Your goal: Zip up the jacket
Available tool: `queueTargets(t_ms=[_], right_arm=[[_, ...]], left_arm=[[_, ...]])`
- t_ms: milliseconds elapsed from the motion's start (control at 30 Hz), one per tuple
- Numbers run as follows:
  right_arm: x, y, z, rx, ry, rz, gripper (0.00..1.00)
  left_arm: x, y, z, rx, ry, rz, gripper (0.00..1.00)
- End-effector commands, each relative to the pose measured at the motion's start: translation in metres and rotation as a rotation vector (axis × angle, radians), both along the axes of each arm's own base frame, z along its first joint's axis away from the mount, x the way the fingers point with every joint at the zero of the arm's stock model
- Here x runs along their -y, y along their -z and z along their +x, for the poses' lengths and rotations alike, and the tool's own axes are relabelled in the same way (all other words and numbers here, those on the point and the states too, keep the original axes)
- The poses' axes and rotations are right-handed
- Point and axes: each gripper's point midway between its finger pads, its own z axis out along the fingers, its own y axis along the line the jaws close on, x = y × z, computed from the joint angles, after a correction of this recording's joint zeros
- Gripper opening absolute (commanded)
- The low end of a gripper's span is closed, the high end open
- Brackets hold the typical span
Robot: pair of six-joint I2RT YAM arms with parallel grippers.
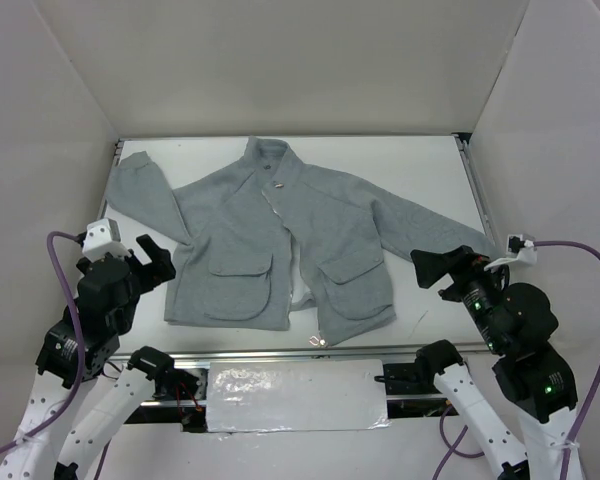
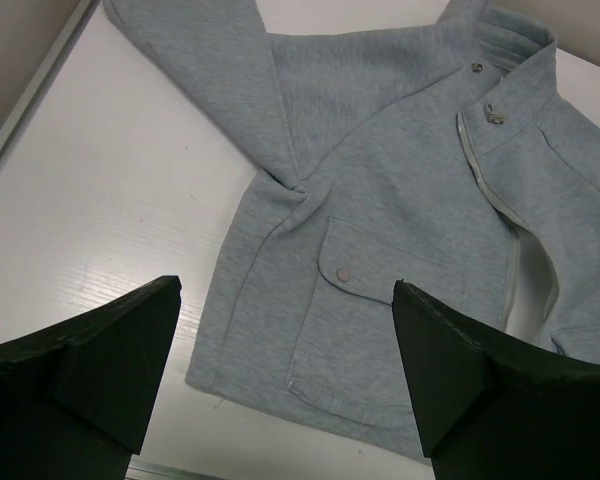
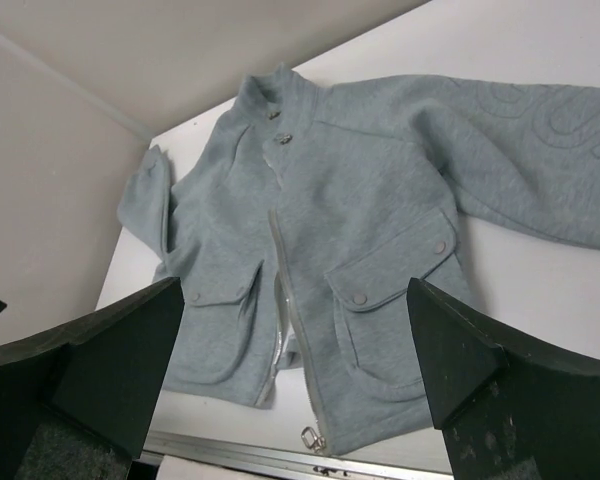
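On the white tabletop (image 1: 420, 170) we see the jacket (image 1: 330, 220) spread front-up at the middle, collar far, lower front parted. Our left claw (image 1: 155, 258) and right claw (image 1: 432, 275) hang off its near corners, both spread wide, holding nothing. The zipper pull (image 1: 318, 342) lies at the hem.

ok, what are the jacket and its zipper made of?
Jacket: soft knit, fleece-like, in matte light grey, judging by the fine heathered texture and soft folds at the sleeve. Zipper: pale tape, probably woven synthetic; the teeth are too small to tell. Zipper pull at the hem: shiny, likely metal.
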Motion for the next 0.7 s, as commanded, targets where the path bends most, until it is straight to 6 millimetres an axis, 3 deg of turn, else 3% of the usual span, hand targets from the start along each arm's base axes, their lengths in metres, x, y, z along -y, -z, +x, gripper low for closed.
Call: queueTargets(t_ms=[0,200,300,400,467,500,533,567,600,633,667], right_arm=[[0.011,-0.012,-0.006,0.031,0.044,-0.012,1.00],[0.011,-0.014,-0.010,0.037,0.032,-0.019,1.00],[-0.006,-0.015,-0.012,0.072,-0.071,-0.028,1.00],[-0.041,-0.001,-0.009,0.033,-0.251,-0.002,1.00],[-0.076,0.021,-0.013,-0.056,-0.439,0.055,1.00],[-0.091,0.026,-0.005,-0.075,-0.505,0.091,1.00],[-0.106,0.053,-0.005,-0.156,-0.579,0.131,1.00],[-0.119,0.063,-0.006,-0.214,-0.618,0.200,1.00],[-0.131,0.062,0.000,-0.177,-0.651,0.229,0.99],[-0.143,0.089,0.006,-0.260,-0.660,0.243,0.98],[-0.167,0.086,-0.002,-0.252,-0.731,0.261,0.98]], left_arm=[[-0.004,-0.010,0.003,0.034,-0.045,-0.033,0.99],[-0.006,-0.008,0.002,0.031,-0.068,-0.044,0.99],[-0.004,-0.008,0.004,0.026,-0.061,-0.046,0.99],[-0.002,-0.006,0.005,0.021,-0.054,-0.049,0.99],[0.002,-0.007,0.008,0.018,-0.027,-0.038,1.00],[0.006,-0.008,0.012,0.013,-0.009,-0.033,0.99],[0.016,-0.008,0.014,-0.001,0.045,-0.041,0.99],[0.025,-0.002,0.021,-0.042,0.075,-0.041,0.99],[0.035,0.002,0.024,-0.066,0.121,-0.050,0.99],[0.053,0.009,0.027,-0.100,0.207,-0.075,0.99],[0.062,0.020,0.033,-0.145,0.242,-0.071,0.99]])
